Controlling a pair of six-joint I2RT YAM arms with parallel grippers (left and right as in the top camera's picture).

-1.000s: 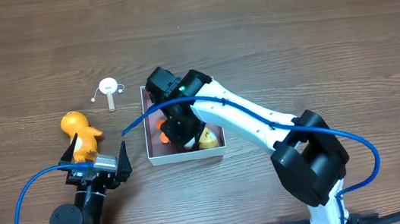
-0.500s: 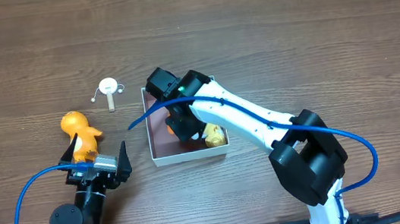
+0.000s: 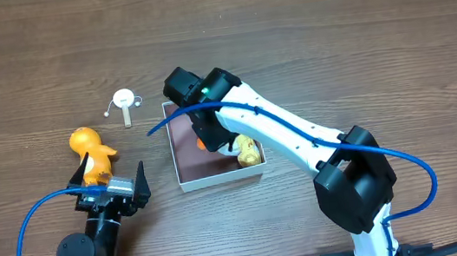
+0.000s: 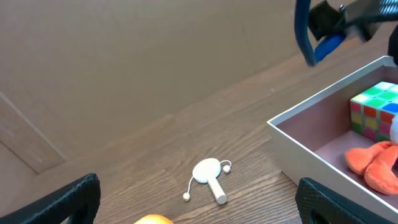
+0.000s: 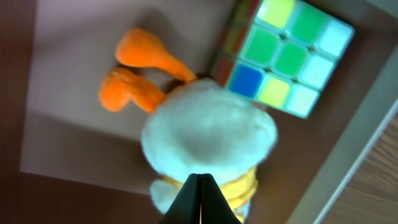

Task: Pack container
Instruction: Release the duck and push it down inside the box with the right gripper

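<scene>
The container (image 3: 188,155) is a shallow white-walled box with a pinkish-brown floor, at mid-table. In it lie a white and yellow plush duck (image 3: 247,150) with orange feet, and a Rubik's cube (image 5: 289,56). My right gripper (image 3: 212,135) is over the container; in the right wrist view it is (image 5: 199,198) shut with nothing in it, just above the plush duck (image 5: 208,137). My left gripper (image 3: 107,188) is open and empty, raised at the left, right behind an orange duck toy (image 3: 92,153).
A small white paddle toy (image 3: 124,100) with two beads on strings lies left of the container; it also shows in the left wrist view (image 4: 208,174). The left wrist view shows the container's near wall (image 4: 298,134) and the cube (image 4: 373,107).
My right gripper has moved back across the container, uncovering the plush duck, which now lies at the box's right side. The container has shifted and turned slightly. The left arm has not moved.
</scene>
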